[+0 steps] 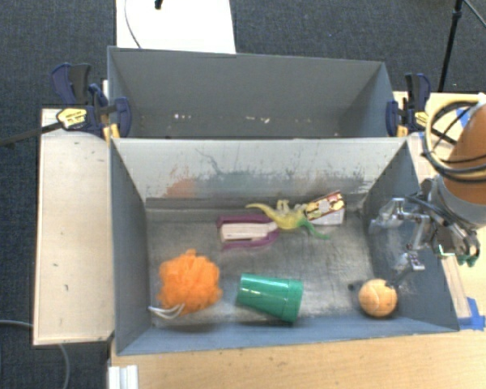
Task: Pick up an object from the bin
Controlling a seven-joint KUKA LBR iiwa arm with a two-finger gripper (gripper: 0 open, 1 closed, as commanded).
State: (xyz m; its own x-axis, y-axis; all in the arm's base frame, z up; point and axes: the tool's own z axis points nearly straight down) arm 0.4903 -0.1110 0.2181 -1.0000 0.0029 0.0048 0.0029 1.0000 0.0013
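Metal-grey, the hand (pixel 411 251) hangs by the right wall of the bin (pixel 134 241), holding nothing; whether it is apart or together I cannot tell. Nearest it, in the front right corner, lies a tan ball (pixel 377 298). Further left lie a green cup (pixel 270 297) on its side and an orange mesh pouf (pixel 189 282). Toward the back are a yellow toy lizard (pixel 285 215), a printed packet (pixel 326 207) and a purple-and-white case (pixel 247 232).

A robotics lab: a grey metal bin (pixel 251 96) on a light wooden table, with cables (pixel 16 138) trailing around.
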